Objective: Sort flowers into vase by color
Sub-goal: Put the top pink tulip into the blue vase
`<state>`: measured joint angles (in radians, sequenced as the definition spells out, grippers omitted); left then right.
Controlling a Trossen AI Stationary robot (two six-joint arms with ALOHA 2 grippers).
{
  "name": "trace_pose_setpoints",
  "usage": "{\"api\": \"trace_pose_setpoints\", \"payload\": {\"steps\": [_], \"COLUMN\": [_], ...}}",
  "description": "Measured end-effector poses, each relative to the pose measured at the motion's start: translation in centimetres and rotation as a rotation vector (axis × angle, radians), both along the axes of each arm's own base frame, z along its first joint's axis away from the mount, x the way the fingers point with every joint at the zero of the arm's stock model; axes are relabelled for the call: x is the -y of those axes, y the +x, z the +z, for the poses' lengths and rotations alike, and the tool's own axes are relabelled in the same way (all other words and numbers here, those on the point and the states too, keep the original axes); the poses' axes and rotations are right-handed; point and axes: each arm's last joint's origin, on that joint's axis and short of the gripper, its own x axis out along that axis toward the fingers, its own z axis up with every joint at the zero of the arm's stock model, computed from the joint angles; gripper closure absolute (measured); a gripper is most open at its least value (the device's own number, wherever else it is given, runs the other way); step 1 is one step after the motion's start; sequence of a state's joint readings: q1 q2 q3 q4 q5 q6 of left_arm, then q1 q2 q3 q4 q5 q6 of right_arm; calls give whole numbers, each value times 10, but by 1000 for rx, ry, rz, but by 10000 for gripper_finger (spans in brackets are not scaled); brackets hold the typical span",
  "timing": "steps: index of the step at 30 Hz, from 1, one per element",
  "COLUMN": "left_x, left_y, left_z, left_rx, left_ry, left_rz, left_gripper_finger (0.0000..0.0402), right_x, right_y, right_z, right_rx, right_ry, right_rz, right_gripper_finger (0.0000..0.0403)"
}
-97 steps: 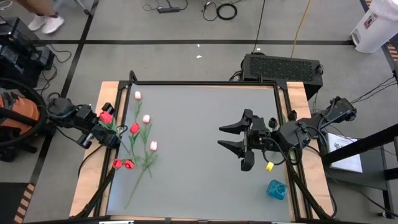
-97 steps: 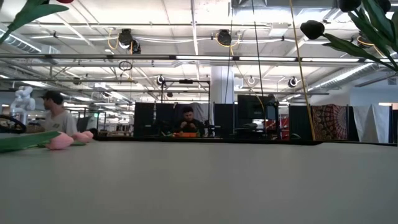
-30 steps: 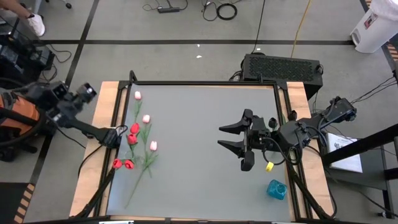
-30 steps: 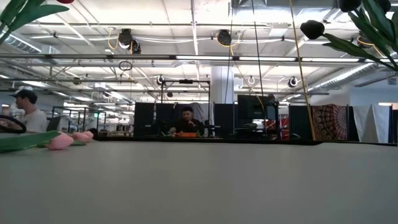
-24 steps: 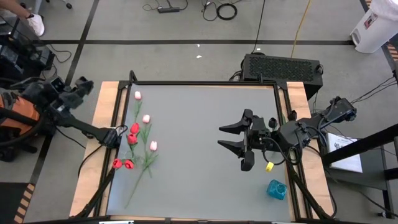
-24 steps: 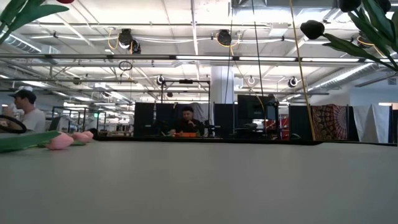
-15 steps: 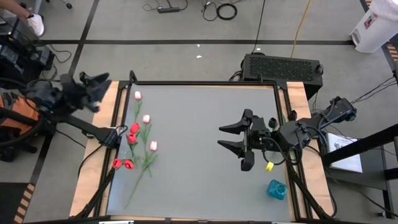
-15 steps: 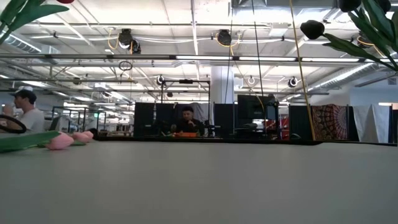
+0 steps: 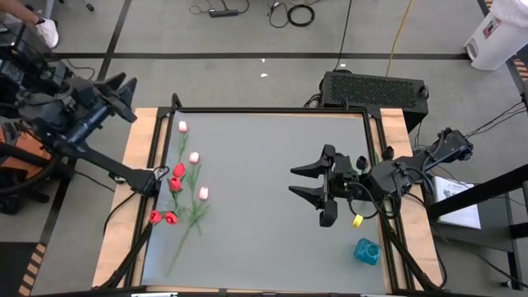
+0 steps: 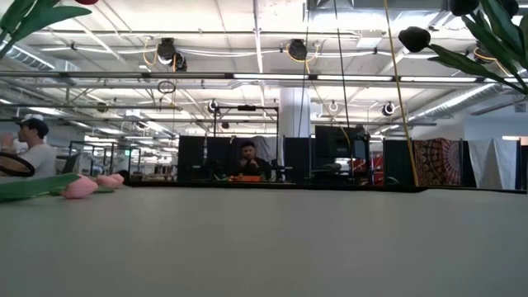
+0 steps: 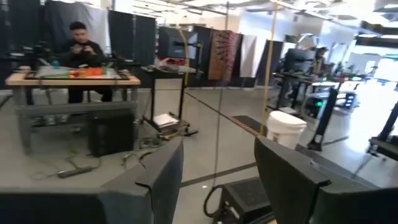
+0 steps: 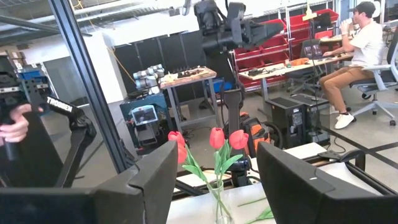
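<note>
Pink flowers [image 9: 194, 157] lie flat on the grey table's left side, their stems toward the near edge. A clear glass vase [image 12: 217, 204] holds four red tulips [image 12: 216, 137] upright; from above their heads [image 9: 176, 176] show among the lying flowers. My left gripper [image 9: 124, 87] is open, raised beyond the table's far left corner, pointing level into the room [image 11: 217, 180]. My right gripper [image 9: 302, 181] is open over the table's right half, facing the vase [image 12: 214, 180]. Both hold nothing.
A blue object [image 9: 367, 250] and a small yellow one [image 9: 357, 220] lie near the right edge. Black tulip heads [image 10: 415, 37] and leaves hang close before the low camera. People sit in the room beyond.
My left gripper has risen and swung away from the flowers toward the table's far left corner, rolling and tipping up until it points level. It has opened and now has nothing in it. One red tulip has moved from my left gripper to the vase; the other flowers have not moved.
</note>
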<state>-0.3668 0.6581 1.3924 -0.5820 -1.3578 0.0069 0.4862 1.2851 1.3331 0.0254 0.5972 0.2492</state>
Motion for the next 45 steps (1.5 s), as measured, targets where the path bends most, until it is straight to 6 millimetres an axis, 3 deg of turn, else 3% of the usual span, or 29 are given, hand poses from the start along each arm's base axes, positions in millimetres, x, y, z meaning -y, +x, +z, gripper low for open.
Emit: {"api": "trace_pose_setpoints", "payload": {"steps": [6, 11, 17, 23, 35, 45], "left_x": [2, 10, 10, 1, -18, -43], "left_y": [7, 26, 42, 47, 56, 57], "left_z": [7, -11, -40, -65, -81, -124], "left_rx": [-32, -128, -175, -332, -446, -676], "left_ry": [10, 1, -171, -364, -673, -854], "left_rz": [14, -40, -31, 79, 170, 231], "left_gripper_finger": [234, 257, 261, 261, 261, 261], "right_x": [0, 0, 0, 0, 0, 0], "right_y": [0, 0, 0, 0, 0, 0], "right_z": [0, 0, 0, 0, 0, 0], "right_rx": [0, 0, 0, 0, 0, 0], "right_ry": [0, 0, 0, 0, 0, 0], "right_rz": [0, 0, 0, -1, 0, 0], "right_gripper_finger": [192, 192, 192, 192, 192, 192]}}
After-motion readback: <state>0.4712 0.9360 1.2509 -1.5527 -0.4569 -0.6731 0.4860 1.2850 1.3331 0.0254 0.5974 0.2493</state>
